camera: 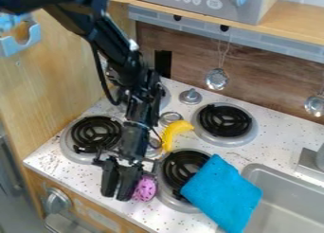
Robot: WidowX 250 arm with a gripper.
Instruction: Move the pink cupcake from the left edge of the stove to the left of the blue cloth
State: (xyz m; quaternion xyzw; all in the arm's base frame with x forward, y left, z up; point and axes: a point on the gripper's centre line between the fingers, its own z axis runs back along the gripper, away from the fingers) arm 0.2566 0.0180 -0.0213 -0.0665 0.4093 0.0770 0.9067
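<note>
The gripper (120, 183) hangs low over the front of the white speckled stove top, between the front-left burner and the front-right burner. Just to its right in the view is a pink, dark-spotted oval object (145, 189), very close to it; contact cannot be made out. A yellow banana-shaped toy (173, 133) lies farther back, right of the arm, between the burners. A bright blue folded cloth (221, 193) is draped over part of the front-right burner (184, 167) and the sink's left edge.
Other black coil burners sit at the front left (95, 133) and back right (224, 120); another is partly behind the arm. A grey sink (286, 198) with a faucet base (310, 165) is at the right. Metal utensils (217, 79) hang at the back wall. A wooden panel (60, 80) stands left.
</note>
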